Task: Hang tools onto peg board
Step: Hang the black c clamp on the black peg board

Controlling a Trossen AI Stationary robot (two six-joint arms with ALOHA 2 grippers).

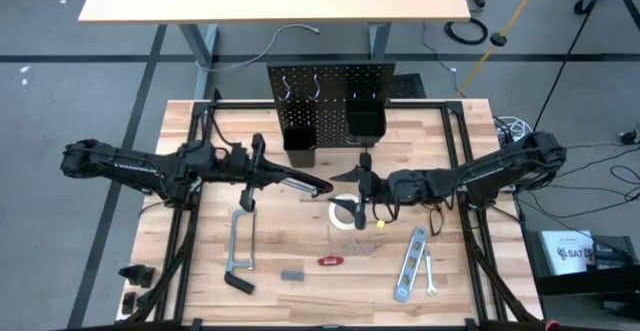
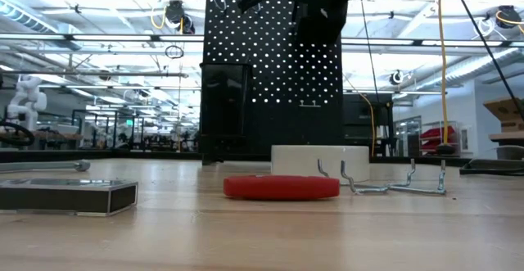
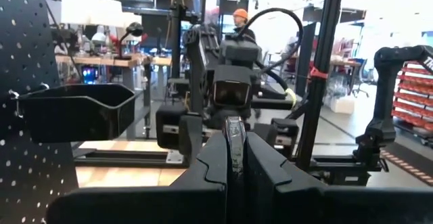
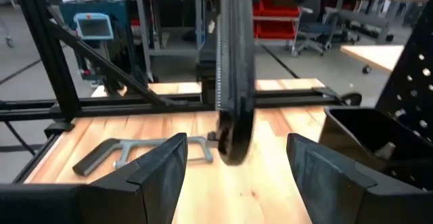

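Note:
My left gripper [image 1: 268, 174] is shut on a long black tool [image 1: 308, 184], held above the table's middle in front of the peg board [image 1: 330, 81]. The tool shows edge-on between its fingers [image 3: 234, 143]. My right gripper [image 1: 350, 189] stands open facing it. The tool's free end [image 4: 233, 139] lies ahead of its spread fingers [image 4: 162, 173], apart from them. On the table lie a white tape roll [image 1: 345, 214], a grey bar clamp [image 1: 240, 249], a red-handled tool [image 1: 332, 261], a silver level [image 1: 410, 264] and a small wrench [image 1: 431, 274]. My left gripper pinches the tool between its two fingers at the end nearer the table's left [image 1: 280, 178]. The fingers come level from the table's left and lie along the tool. The tool sticks out toward the table's right, about level and clear of the table.
Two black bins [image 1: 300, 131] [image 1: 365, 121] hang on the peg board, with hooks above them. Loose metal hooks [image 2: 385, 185] and a small grey block [image 1: 292, 274] lie on the tabletop. A black frame [image 1: 460, 171] runs round the table's edges.

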